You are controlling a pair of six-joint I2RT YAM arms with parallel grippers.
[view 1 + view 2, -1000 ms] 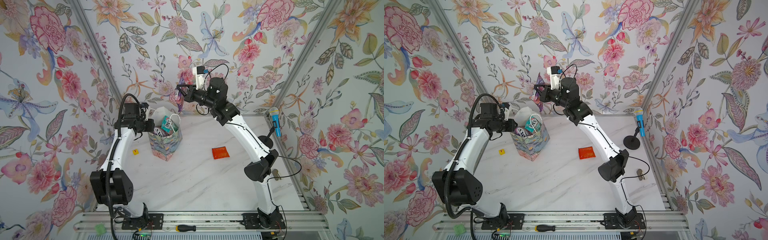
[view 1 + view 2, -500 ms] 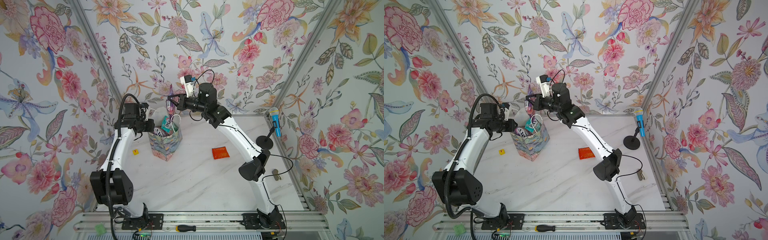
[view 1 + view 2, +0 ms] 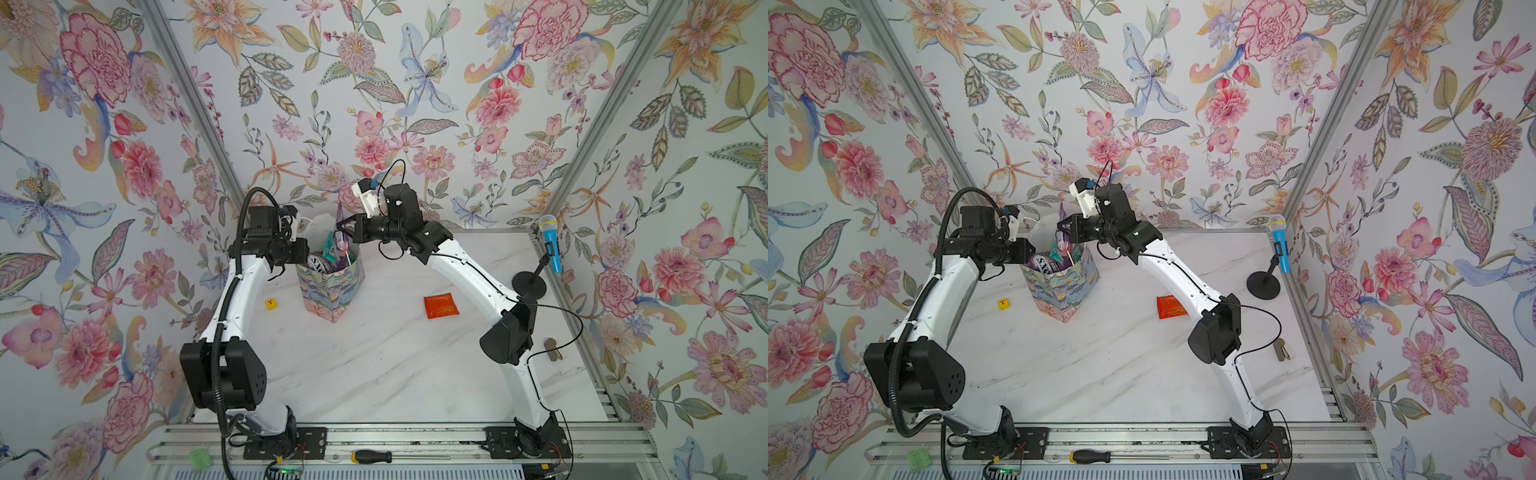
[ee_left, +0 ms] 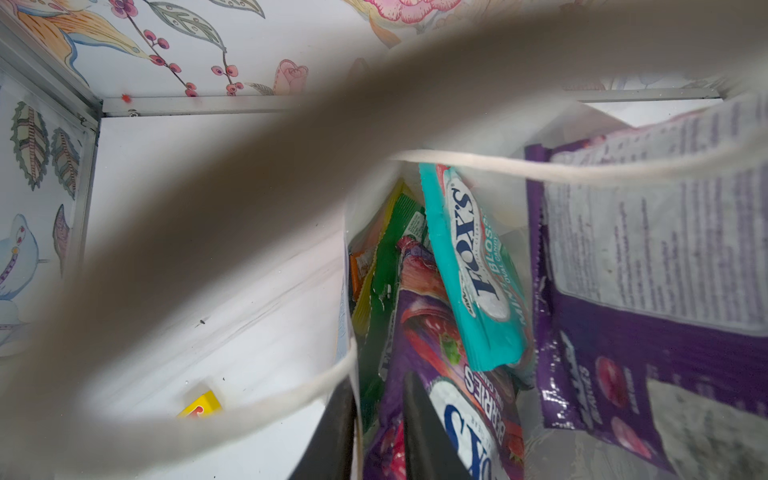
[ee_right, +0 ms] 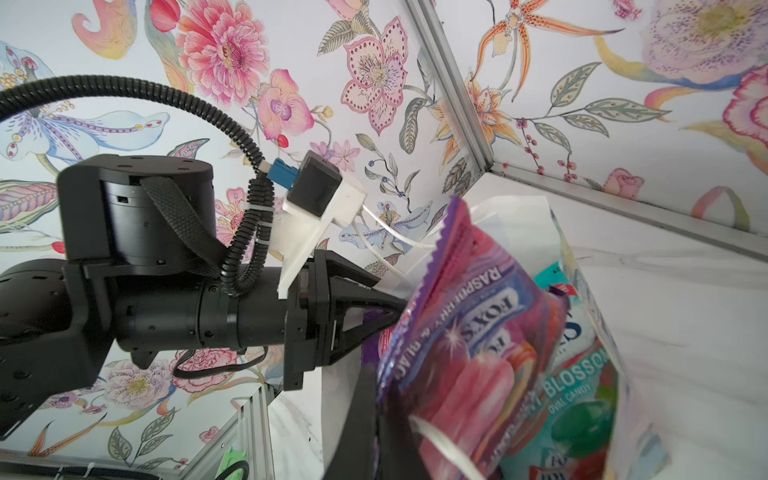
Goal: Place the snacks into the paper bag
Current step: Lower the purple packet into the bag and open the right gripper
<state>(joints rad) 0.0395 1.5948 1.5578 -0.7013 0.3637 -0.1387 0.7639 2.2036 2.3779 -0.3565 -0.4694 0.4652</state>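
The paper bag point(image 3: 332, 291) point(image 3: 1059, 291) stands upright at the back left of the table. My left gripper point(image 3: 307, 257) point(image 4: 376, 428) is shut on its rim, one finger outside the wall and one inside. Several snacks stand in it, among them a teal FOX'S pouch point(image 4: 473, 270) point(image 5: 582, 374) and a purple berries pouch point(image 4: 457, 395). My right gripper point(image 3: 340, 226) point(image 5: 374, 415) is shut on the edge of a purple raspberry pouch point(image 5: 469, 332) point(image 3: 1062, 212), held upright at the bag's mouth. An orange-red packet point(image 3: 441, 305) point(image 3: 1169, 307) lies flat on the table to the right of the bag.
A small yellow cube point(image 3: 271, 304) point(image 4: 199, 409) sits left of the bag. A blue microphone on a black stand point(image 3: 550, 243) is at the back right. A small metal piece point(image 3: 552, 349) lies near the right edge. A screwdriver point(image 3: 370, 456) rests on the front rail.
My right arm has lowered the purple pouch, from higher up to the bag's mouth. The left arm and the bag have stayed put.
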